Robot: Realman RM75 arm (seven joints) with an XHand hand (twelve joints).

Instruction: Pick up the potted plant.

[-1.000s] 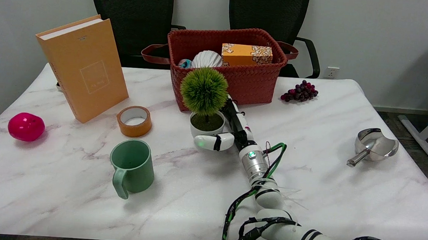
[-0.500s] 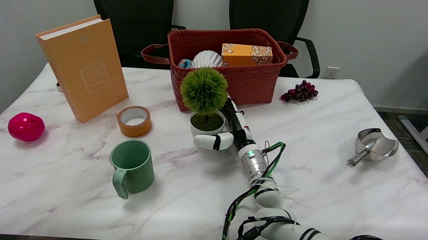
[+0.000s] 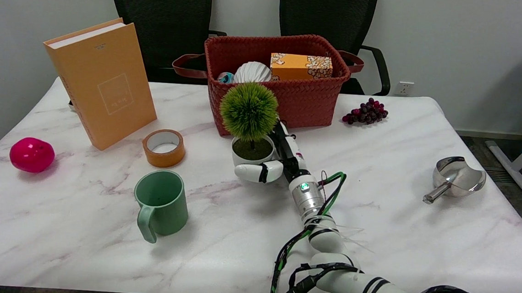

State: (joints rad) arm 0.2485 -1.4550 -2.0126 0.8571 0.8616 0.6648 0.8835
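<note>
Plant [image 3: 250, 132] upright mid-table, just in front of basket [image 3: 272, 90]. Right hand [image 3: 274, 162] wrapped round its white pot: thumb across the near side, fingers [image 3: 288, 144] at the right, seemingly gripping. Tape [image 3: 164, 147] and mug [image 3: 161, 204] to the left.

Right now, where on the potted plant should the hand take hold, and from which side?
Grip the white pot, not the foliage: it is round, upright and firm, while the green ball above is bushy and overhangs it. Come from the right side, low, where the right hand already lies against the pot; the red basket crowds the back.
</note>
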